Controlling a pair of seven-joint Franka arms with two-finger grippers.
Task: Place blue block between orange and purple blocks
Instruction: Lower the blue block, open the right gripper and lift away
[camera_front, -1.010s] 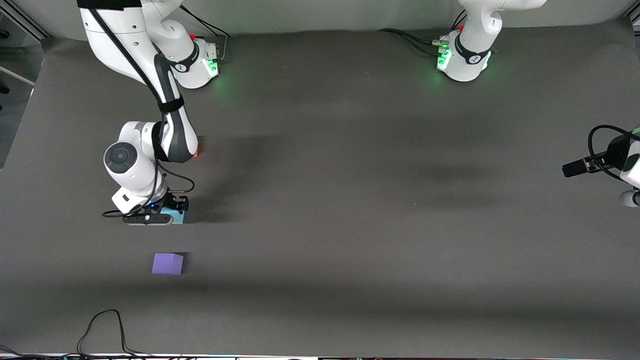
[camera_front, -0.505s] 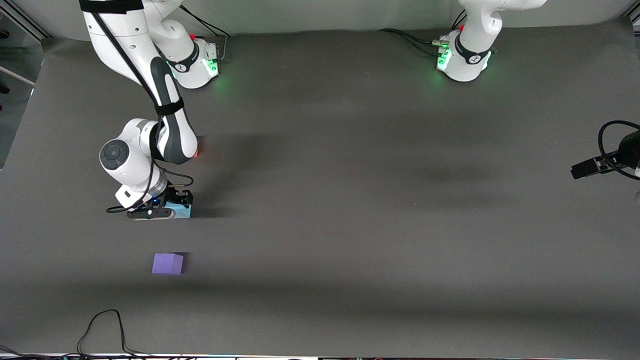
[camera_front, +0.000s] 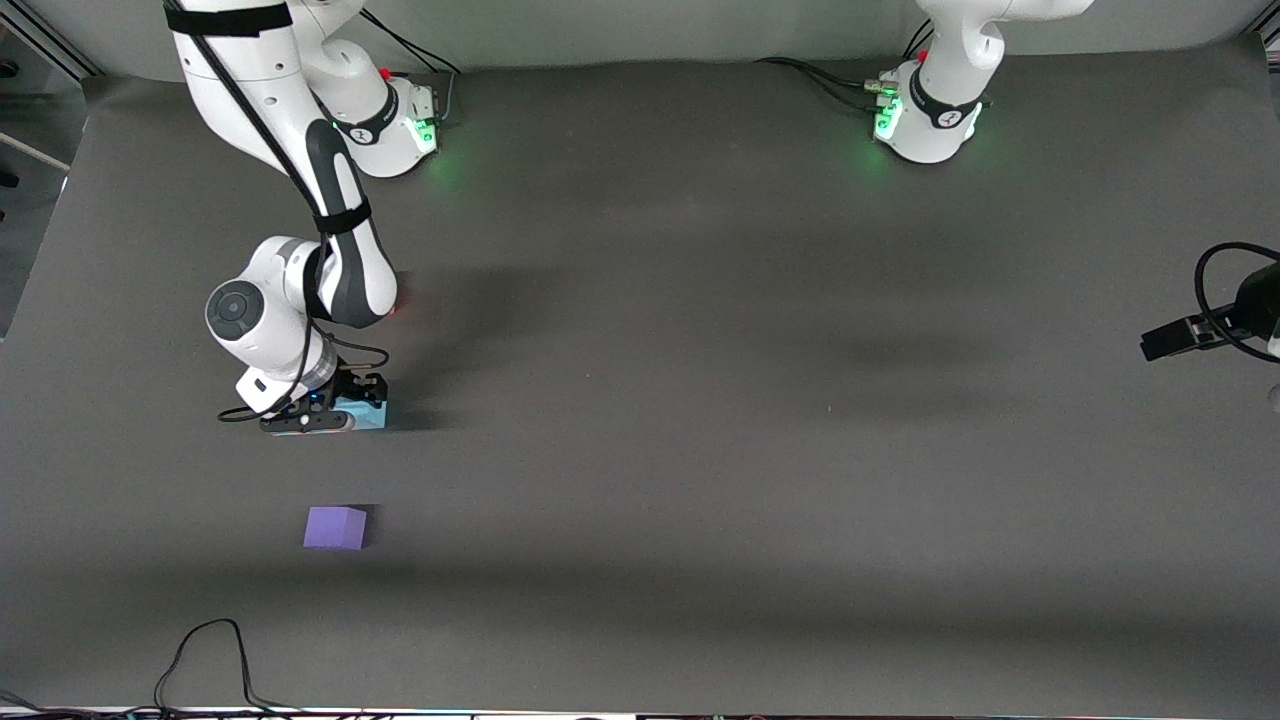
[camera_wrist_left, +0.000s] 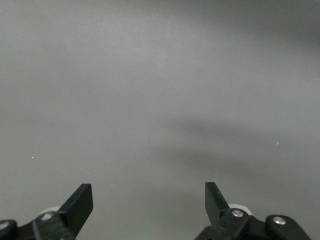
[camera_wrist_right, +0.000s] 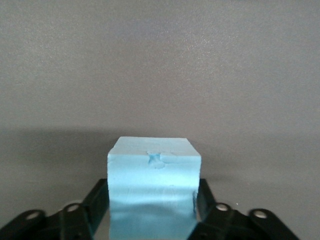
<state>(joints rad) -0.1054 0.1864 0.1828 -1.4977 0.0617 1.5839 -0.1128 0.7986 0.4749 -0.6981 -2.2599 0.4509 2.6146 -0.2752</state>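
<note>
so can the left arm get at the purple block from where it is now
Probably not easily: the left gripper waits open at its own table end, while the purple block lies toward the right arm's end.

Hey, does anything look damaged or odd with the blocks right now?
The blue block, held between the right gripper's fingers, has a small dent on its top edge. The purple block looks fine; the orange one is almost hidden under the right arm.

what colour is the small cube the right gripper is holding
Light sky-blue: the small matte blue cube sits between the right gripper's fingers, clearest in the right wrist view.
</note>
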